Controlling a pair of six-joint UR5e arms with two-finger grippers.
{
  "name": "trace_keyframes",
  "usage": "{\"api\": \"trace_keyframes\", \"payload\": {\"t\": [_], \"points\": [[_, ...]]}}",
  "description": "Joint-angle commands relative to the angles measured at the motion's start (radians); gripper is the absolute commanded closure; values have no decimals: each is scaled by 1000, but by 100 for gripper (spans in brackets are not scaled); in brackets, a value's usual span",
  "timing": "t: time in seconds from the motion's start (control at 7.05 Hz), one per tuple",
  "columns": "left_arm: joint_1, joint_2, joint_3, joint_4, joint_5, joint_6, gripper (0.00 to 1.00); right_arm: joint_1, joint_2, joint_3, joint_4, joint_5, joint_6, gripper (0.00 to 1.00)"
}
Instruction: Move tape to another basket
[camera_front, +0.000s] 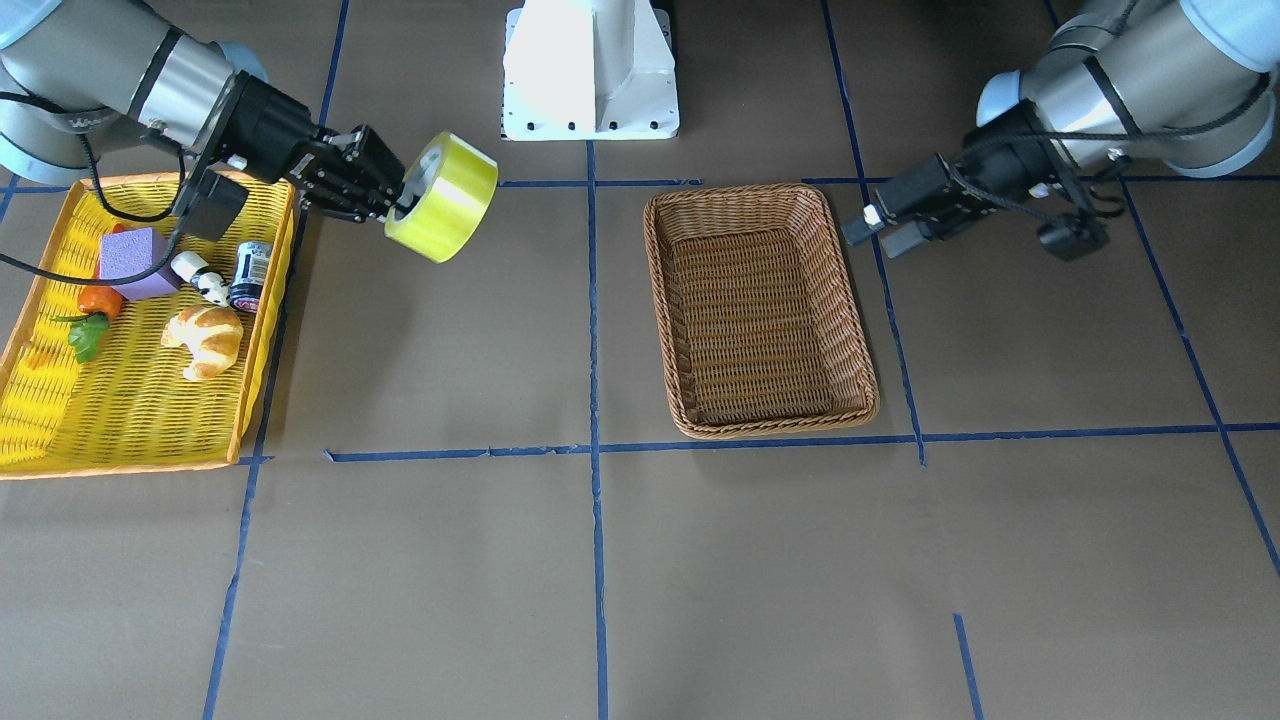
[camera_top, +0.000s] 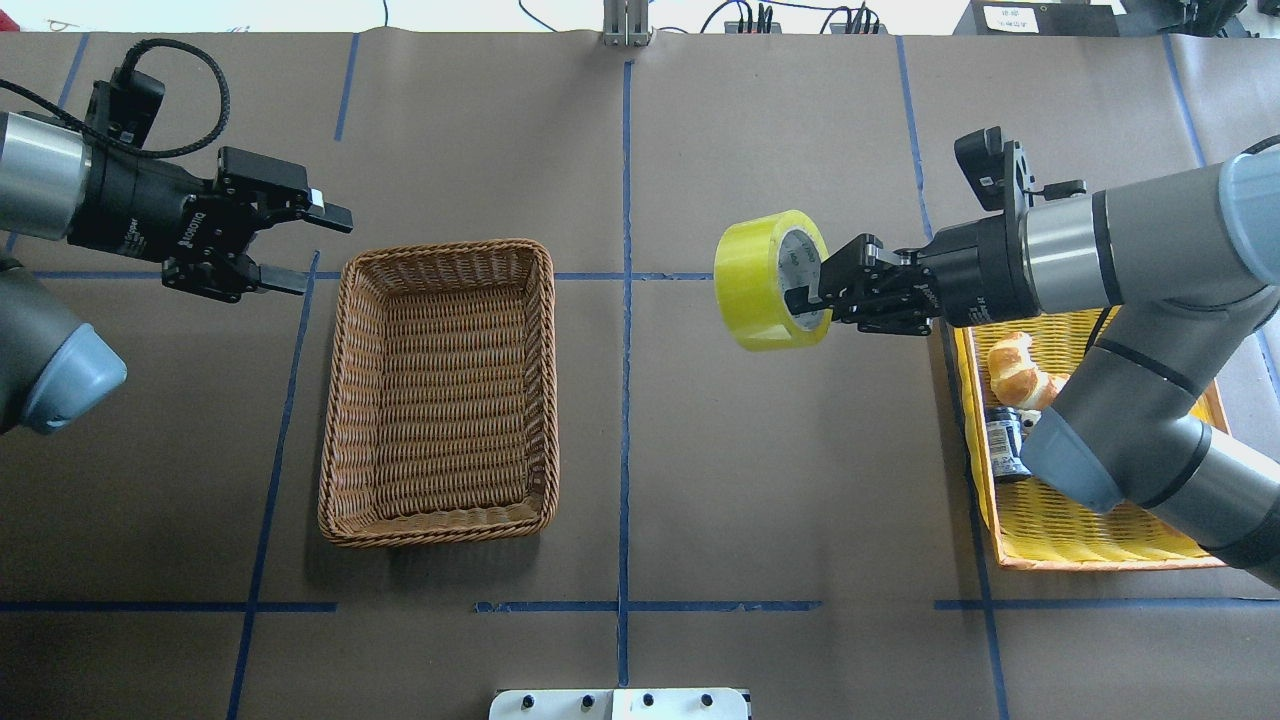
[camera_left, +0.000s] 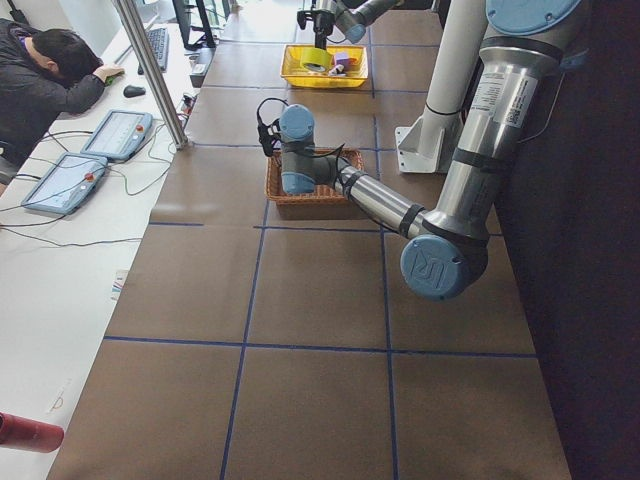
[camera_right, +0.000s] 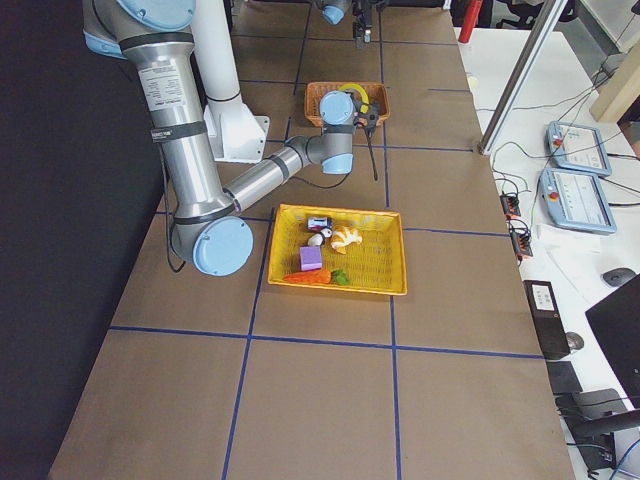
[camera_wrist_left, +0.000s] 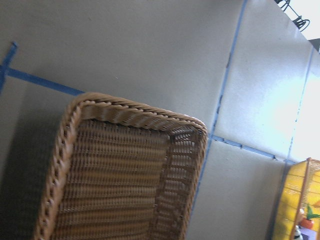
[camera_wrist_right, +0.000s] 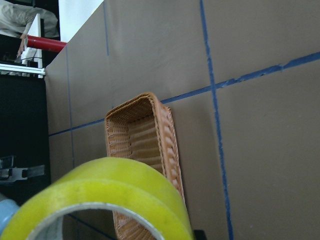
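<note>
We cannot read the print on the whitish core of the tape (camera_top: 770, 282); it is too small. The lettering on the wrist of the left gripper (camera_top: 305, 250) is also illegible.

The one roll is held on its side. Its axis runs roughly level along the reach of the right gripper (camera_top: 812, 296), and the open core faces back toward that gripper. The right gripper is clenched on the roll's wall, with one finger inside the core. The tape hangs over the bare table between the two baskets, close to the yellow basket (camera_top: 1100, 556) and well apart from the brown wicker basket (camera_top: 450, 248).

The left gripper hovers beside the wicker basket's far corner with its jaws spread, grasping nothing.

The yellow basket holds five things: a purple block (camera_front: 132, 260), a carrot (camera_front: 97, 303), a croissant (camera_front: 205, 340), a small can (camera_front: 250, 275) and a small figurine (camera_front: 203, 281).
</note>
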Motion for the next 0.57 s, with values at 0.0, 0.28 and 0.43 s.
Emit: {"api": "trace_keyframes", "payload": {"t": [0.0, 0.28, 0.43], "points": [[80, -6, -12, -249, 120, -254, 0, -88, 36, 7, 131, -70, 91, 98], [144, -6, -64, -351, 214, -387, 0, -204, 56, 12, 211, -179, 204, 99], [179, -10, -105, -374, 272, -456, 0, -243, 77, 12, 249, -216, 250, 99]]}}
